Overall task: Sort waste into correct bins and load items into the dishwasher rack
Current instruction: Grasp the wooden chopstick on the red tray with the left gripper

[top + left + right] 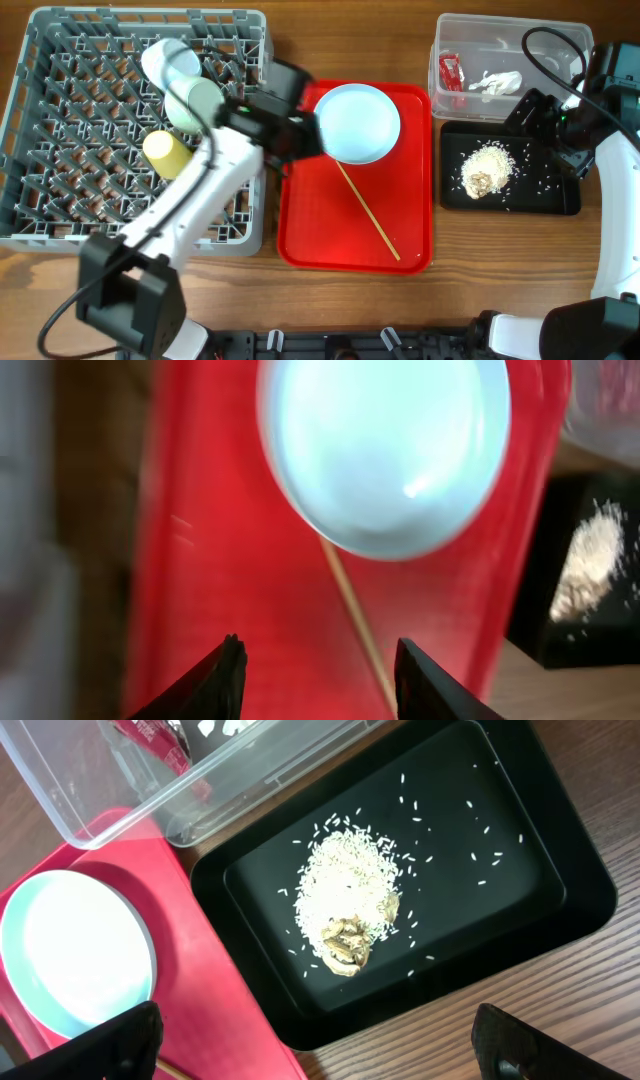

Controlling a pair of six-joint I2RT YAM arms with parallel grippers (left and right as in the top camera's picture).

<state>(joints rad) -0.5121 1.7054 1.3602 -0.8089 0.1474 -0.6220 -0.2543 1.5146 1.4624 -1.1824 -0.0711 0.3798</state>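
The round white plate (pixel 357 122) lies at the back of the red tray (pixel 310 230), with the thin wooden stick (pixel 368 212) in front of it. My left gripper (pixel 303 135) is open and empty at the plate's left edge. In the left wrist view my left gripper (pixel 320 670) hovers over the tray (pixel 220 560), short of the plate (pixel 390 450) and beside the stick (pixel 355 615). The grey-blue rack (pixel 60 120) holds a whitish bowl (pixel 165 62), a pale green bowl (pixel 197 105) and a yellow cup (pixel 165 152). My right gripper (pixel 540 115) is open and empty above the black tray.
The clear tub (pixel 505 35) at the back right holds the red wrapper (pixel 452 72) and the white napkin (pixel 497 82). The black tray (pixel 555 195) in front of it holds the rice clump (pixel 487 170) and loose grains. No fork is in view.
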